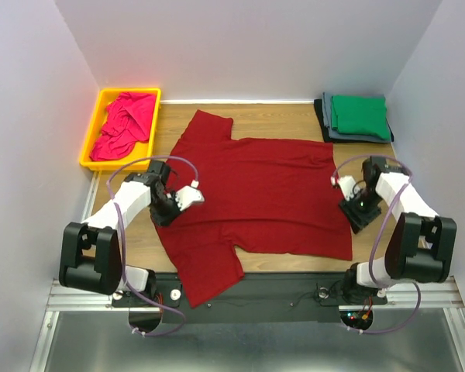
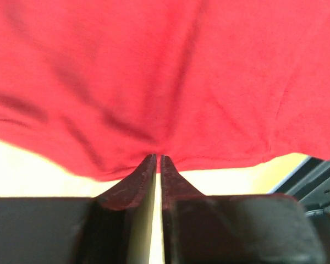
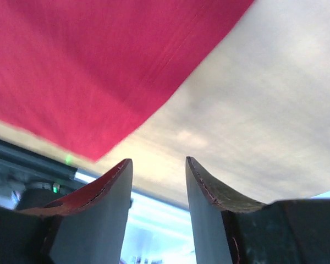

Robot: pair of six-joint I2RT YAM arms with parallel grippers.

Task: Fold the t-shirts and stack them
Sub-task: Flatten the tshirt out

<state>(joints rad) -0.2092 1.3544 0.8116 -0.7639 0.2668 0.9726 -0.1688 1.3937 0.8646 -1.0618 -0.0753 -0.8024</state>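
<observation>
A large dark red t-shirt [image 1: 263,194] lies spread flat across the middle of the table. My left gripper [image 1: 167,209] stands on its left edge. In the left wrist view its jaws [image 2: 158,158] are closed to a thin slit on the hem of the dark red cloth [image 2: 165,71], and wrinkles run toward the tips. My right gripper [image 1: 359,209] is at the shirt's right edge. Its jaws [image 3: 158,160] stand open over bare wood with nothing between them, the shirt's corner [image 3: 88,60] just beyond. A magenta-pink t-shirt [image 1: 124,124] lies crumpled in the bin.
The yellow bin [image 1: 91,133] sits at the back left. At the back right is a folded stack with a green t-shirt [image 1: 359,115] on top, a grey one [image 1: 330,133] under it and a black one [image 1: 319,112] at the bottom. White walls enclose the table [image 1: 279,116].
</observation>
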